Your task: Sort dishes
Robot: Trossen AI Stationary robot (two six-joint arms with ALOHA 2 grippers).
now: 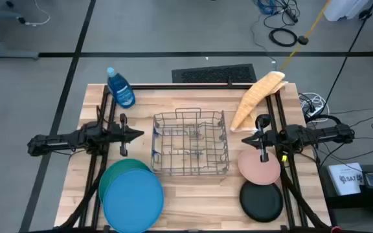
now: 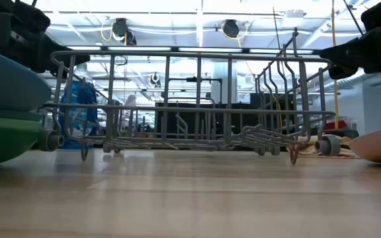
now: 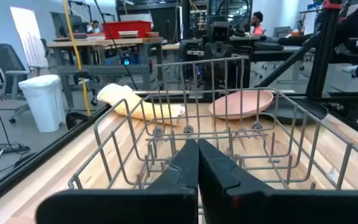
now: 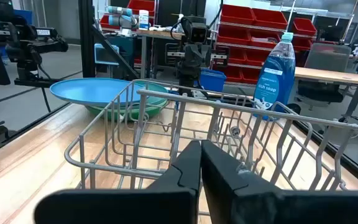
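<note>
Both arms' jaws are shut, empty, flanking the wire rack (image 1: 191, 143) on the wooden table (image 1: 173, 188).

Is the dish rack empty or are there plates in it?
Empty. The wire dish rack shows only bare wires; the blue plate and pink plate sit outside it.

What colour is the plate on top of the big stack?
Blue: the top plate is bright blue, clearest in the high view.

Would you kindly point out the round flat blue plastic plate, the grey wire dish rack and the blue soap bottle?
blue plate (image 1: 133, 201), high view, centre.
wire dish rack (image 1: 228, 146), high view, right wall.
blue soap bottle (image 1: 121, 90), high view, body.
</note>
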